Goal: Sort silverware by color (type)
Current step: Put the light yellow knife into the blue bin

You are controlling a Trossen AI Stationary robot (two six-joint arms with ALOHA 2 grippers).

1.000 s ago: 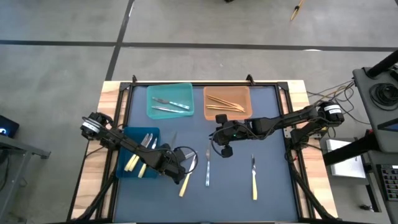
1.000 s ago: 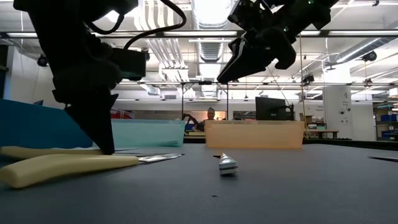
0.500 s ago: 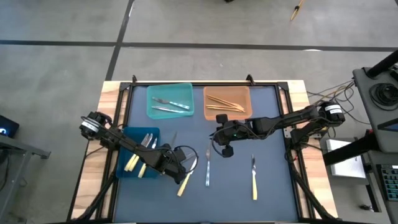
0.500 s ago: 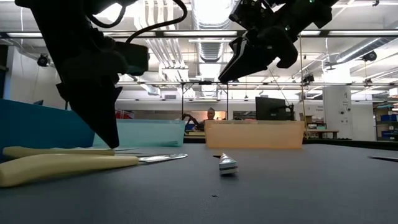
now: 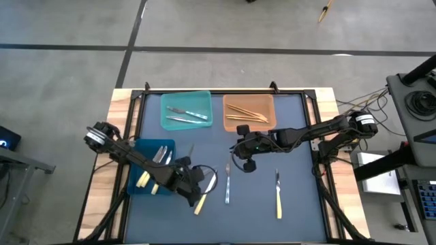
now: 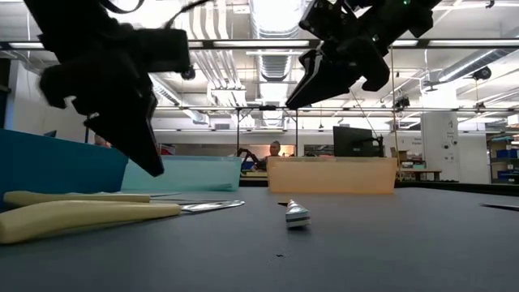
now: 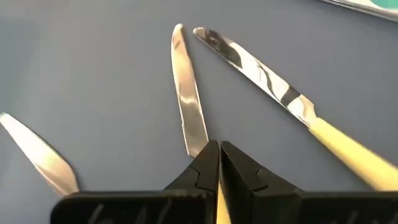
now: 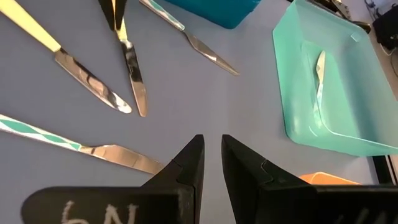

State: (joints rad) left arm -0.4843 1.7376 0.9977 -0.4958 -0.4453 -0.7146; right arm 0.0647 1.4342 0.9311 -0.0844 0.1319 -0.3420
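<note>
At the left side of the dark mat (image 5: 300, 170), the left gripper (image 7: 219, 144) hangs with its two fingers pressed together just above a yellow-handled knife (image 7: 188, 93), whose blade runs out from under the fingertips. From table height the tips stand clear of the surface and both nearby yellow handles lie flat, so the pinch appears to hold nothing. A second yellow-handled knife (image 7: 273, 87) lies just beside the first, their blade tips nearly meeting.

The right gripper (image 8: 211, 146) waits over the middle of the mat, fingers slightly apart and empty.

The step in hand looks like picking up this knife for the blue bin (image 5: 153, 141), where other yellow-handled pieces already lie. To do it well, the fingers should part again, straddle the handle squarely across its width and go down until the tips almost touch the mat before closing — a slim handle slips from a high pinch. Gripping the handle rather than the blade, and away from the neighbouring knife, should keep that one undisturbed.
</note>
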